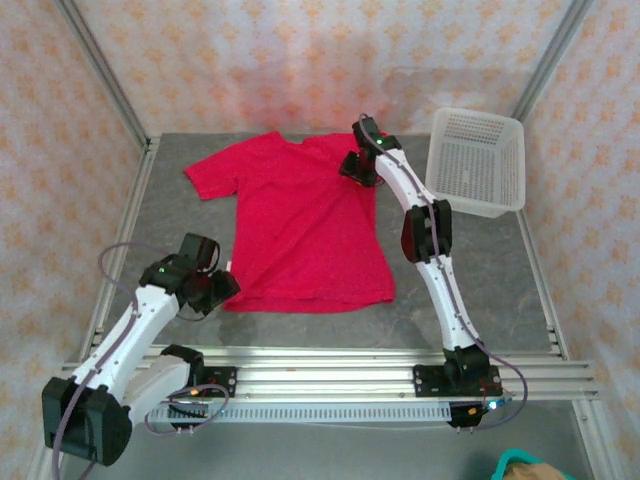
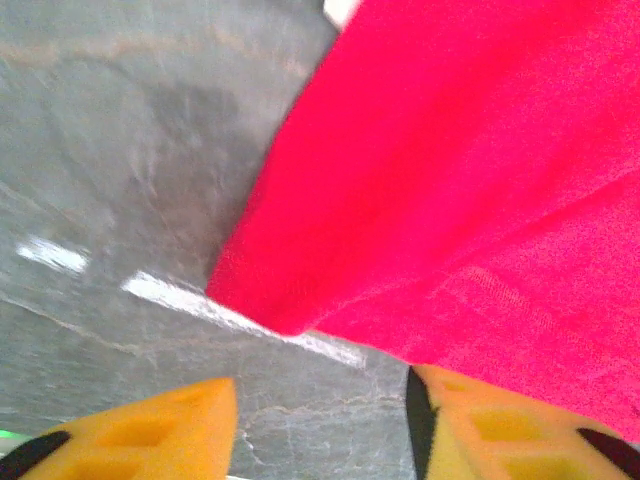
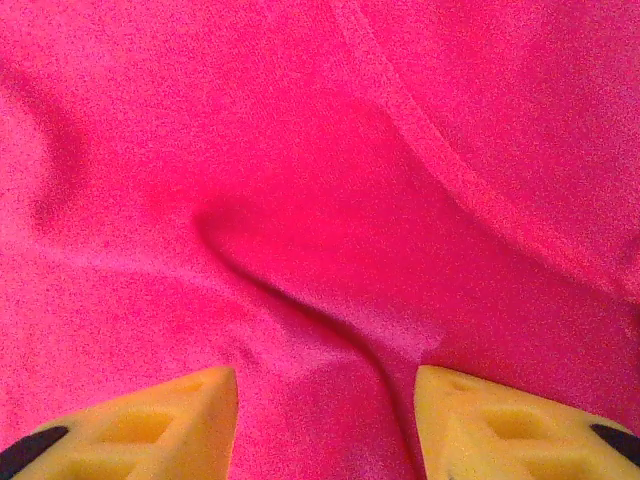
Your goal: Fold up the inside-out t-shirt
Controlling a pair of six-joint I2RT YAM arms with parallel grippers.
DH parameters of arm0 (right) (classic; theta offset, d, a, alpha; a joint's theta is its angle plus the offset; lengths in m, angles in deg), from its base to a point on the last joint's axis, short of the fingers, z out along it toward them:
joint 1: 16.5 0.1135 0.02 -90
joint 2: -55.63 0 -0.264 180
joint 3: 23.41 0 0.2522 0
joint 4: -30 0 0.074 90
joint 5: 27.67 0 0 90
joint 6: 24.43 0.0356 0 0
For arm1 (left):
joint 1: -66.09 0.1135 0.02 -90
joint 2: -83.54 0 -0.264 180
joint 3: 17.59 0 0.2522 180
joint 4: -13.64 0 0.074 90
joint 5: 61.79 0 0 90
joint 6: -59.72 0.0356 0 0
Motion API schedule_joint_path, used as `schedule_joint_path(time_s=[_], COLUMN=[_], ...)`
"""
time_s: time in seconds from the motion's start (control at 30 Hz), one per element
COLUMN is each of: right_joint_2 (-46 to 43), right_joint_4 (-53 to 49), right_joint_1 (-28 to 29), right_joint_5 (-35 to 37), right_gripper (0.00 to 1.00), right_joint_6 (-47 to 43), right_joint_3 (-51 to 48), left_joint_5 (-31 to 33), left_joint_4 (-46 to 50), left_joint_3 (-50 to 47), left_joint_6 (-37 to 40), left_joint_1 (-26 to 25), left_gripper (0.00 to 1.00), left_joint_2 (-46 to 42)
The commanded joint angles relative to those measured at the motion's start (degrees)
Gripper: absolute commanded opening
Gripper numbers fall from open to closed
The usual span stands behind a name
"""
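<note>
T-shirt (image 1: 300, 230) soft, limp, light, flat on desk (image 1: 480, 280). Left hand (image 2: 320, 385) spread at 7 o'clock hem corner; right hand (image 3: 325, 375) spread over 1 o'clock shoulder wrinkle. Pinch edges there.

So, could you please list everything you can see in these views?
t-shirt: one, red-pink, spread flat mid-table.
basket: one, white mesh, table's far right corner.
table: one, grey, beneath the shirt and basket.
rails: several, silver, along the near edge.
teal object: one, bottom right of the top view, too cut off to identify.
left gripper: one, yellow fingers, open, at the shirt's near left hem corner.
right gripper: one, yellow fingers, open, over the shirt's far right shoulder.
</note>
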Motion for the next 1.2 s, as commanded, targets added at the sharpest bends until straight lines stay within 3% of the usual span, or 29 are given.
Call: schedule_joint_path(time_s=[0.0, 0.1, 0.27, 0.4, 0.57, 0.7, 1.17], right_joint_2=[-12.7, -25.24, -46.87, -56.2, -57.87, -56.45, -53.3], right_joint_4=[-8.7, -5.71, 8.7, 13.33, 15.55, 15.95, 17.6], right_joint_1=[1.55, 3.81, 9.64, 17.54, 25.31, 28.08, 30.1], right_joint_5=[0.81, 2.33, 3.93, 9.15, 11.85, 11.83, 10.17], right_gripper=[0.52, 0.51, 0.48, 0.47, 0.47, 0.46, 0.45], right_joint_6=[-5.91, -8.12, -6.88, -4.56, -0.09, 1.12, 1.52], right_joint_3=[-5.32, -24.12, -59.29, -74.4, -82.84, -84.42, -86.93], left_joint_5=[8.65, 7.86, 0.31, -0.46, -0.1, -0.76, -0.59], left_joint_4=[1.73, -3.3, -14.02, -15.17, -16.56, -18.65, -19.16], left_joint_3=[9.13, 12.92, 15.13, 17.44, 15.54, 12.05, 9.97], left_joint_6=[4.25, 3.72, 1.26, 1.95, 2.25, 1.31, 0.91], left_joint_1=[-0.55, -1.32, -2.3, -2.4, -2.39, -2.44, -2.46], left_gripper=[0.52, 0.52, 0.52, 0.49, 0.48, 0.48, 0.47], left_joint_2=[4.82, 9.07, 18.13, 24.31, 26.1, 25.79, 25.99])
